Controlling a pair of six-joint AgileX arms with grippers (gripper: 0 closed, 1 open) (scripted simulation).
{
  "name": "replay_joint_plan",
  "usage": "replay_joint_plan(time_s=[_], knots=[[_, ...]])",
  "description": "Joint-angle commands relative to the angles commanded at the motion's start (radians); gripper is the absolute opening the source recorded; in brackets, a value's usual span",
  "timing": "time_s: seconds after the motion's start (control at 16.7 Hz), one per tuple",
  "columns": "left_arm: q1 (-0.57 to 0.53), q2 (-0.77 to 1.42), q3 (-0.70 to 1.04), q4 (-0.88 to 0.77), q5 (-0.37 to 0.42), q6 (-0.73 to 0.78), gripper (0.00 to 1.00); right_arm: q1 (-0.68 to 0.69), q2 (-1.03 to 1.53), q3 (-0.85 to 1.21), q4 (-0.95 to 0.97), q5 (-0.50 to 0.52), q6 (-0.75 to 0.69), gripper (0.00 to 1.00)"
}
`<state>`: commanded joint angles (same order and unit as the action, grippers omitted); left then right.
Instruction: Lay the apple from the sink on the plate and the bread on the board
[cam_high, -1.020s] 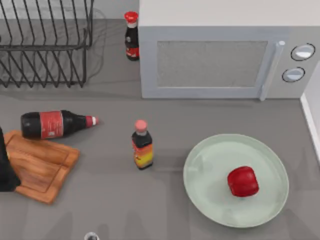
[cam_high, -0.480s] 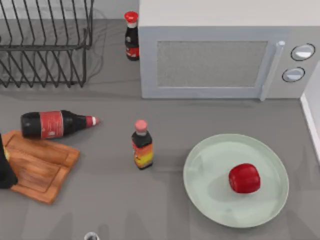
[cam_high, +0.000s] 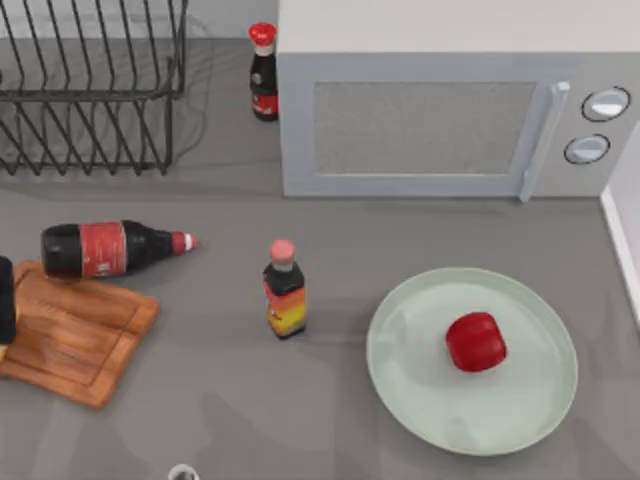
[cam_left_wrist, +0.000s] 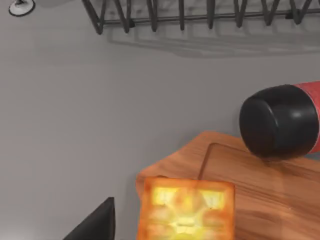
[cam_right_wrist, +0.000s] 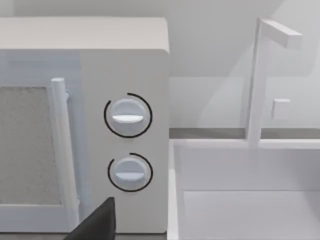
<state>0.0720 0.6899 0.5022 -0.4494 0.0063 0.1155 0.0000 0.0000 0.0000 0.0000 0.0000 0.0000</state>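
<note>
- The bread is a small blocky toasted chunk; I'd guess light and a bit crumbly, best pinched gently across its flat sides.
- It sits at the board's corner, right under the left claw; can't tell how far that claw is open or whether it's gripping.
- The apple is on the plate.
- Right arm's parked facing the microwave and sink.

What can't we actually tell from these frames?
- Golden-topped bread chunk: cut off by the left wrist view's edge; resting on the brown wooden cutting board or held, cannot tell.
- Left gripper: one dark finger at the frame edge; open or shut unclear.
- Right gripper: one dark finger likewise.
- Glossy red apple sits on the pale green round plate; its underside is hidden.
</note>
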Motion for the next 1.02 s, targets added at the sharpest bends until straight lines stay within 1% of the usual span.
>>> replay_joint_plan(time_s=[0.3, 0.54, 0.78, 1.02], knots=[[0.040, 0.517, 0.312, -0.304, 0.014, 0.075, 1.00, 0.000, 0.000, 0.000, 0.000, 0.000, 0.000, 1.00], [0.065, 0.805, 0.527, -0.490, 0.021, 0.127, 1.00, 0.000, 0.000, 0.000, 0.000, 0.000, 0.000, 1.00], [0.080, 0.983, 0.667, -0.595, 0.022, 0.159, 1.00, 0.000, 0.000, 0.000, 0.000, 0.000, 0.000, 1.00], [0.083, 1.013, 0.695, -0.615, 0.022, 0.165, 1.00, 0.000, 0.000, 0.000, 0.000, 0.000, 0.000, 1.00]])
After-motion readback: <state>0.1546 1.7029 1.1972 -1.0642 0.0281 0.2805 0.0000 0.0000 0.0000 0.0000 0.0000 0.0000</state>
